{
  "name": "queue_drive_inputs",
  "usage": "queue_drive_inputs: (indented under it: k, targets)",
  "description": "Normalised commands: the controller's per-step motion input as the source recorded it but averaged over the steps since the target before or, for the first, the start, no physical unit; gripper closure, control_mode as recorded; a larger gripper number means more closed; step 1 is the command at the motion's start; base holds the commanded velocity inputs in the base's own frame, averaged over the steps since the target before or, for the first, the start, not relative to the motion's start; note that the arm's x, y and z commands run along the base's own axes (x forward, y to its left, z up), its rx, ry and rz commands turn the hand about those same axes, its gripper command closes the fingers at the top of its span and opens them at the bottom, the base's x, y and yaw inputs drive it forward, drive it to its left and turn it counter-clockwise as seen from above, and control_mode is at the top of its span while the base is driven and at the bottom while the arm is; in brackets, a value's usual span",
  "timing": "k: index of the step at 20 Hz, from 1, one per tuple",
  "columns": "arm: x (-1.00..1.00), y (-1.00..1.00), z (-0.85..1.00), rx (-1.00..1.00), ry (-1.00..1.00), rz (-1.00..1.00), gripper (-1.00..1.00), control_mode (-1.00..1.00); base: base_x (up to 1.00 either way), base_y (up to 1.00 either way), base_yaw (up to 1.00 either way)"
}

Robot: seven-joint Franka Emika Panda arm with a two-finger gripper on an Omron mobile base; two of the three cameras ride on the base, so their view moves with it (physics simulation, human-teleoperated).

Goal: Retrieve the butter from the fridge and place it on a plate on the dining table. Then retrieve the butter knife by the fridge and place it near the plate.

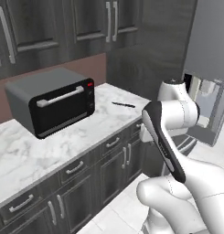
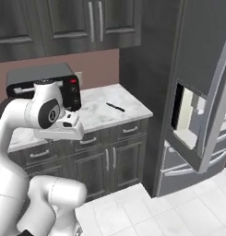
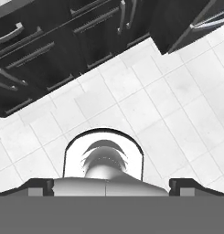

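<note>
Marble counter (image 1: 49,151) with grey veining, carried on dark cabinets (image 1: 81,192) with steel bar handles. Black toaster oven (image 1: 51,103) toward the back wall, door closed, red mark at its upper right corner. Butter knife (image 1: 123,105), slim and dark, flat on the counter near the right end, well apart from the toaster oven; same knife (image 2: 115,107) in the right base view, close to the counter's corner beside the tall dark panel. Fridge (image 2: 202,115) to the right, grey steel, one upper door swung open toward the camera, pale dispenser recess in the door's outer face; contents not visible. White arm (image 1: 177,137) folded in front of the cabinets, elbow raised, hand directed downward. Hand view: white floor tiles (image 3: 145,105) and cabinet fronts (image 3: 63,50). Dark finger tips (image 3: 39,186) at the outer edges of that view, set wide apart, nothing between them.
</note>
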Motion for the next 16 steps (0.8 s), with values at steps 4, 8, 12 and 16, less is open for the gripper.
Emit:
queue_drive_inputs:
  k: [4, 8, 12, 16]
  targets:
    - [0.0, 0.0, 0.0, 0.0, 0.0, 0.0, -1.0, 1.0, 0.85, -0.17, 0.25]
    - [0.0, 0.0, 0.0, 0.0, 0.0, 0.0, -1.0, 1.0, 0.43, -0.32, 0.31]
    - [0.0, 0.0, 0.0, 0.0, 0.0, 0.0, -1.0, 1.0, 0.47, -0.5, 0.4]
    - [0.0, 0.0, 0.0, 0.0, 0.0, 0.0, -1.0, 1.0, 0.62, -0.65, 0.36]
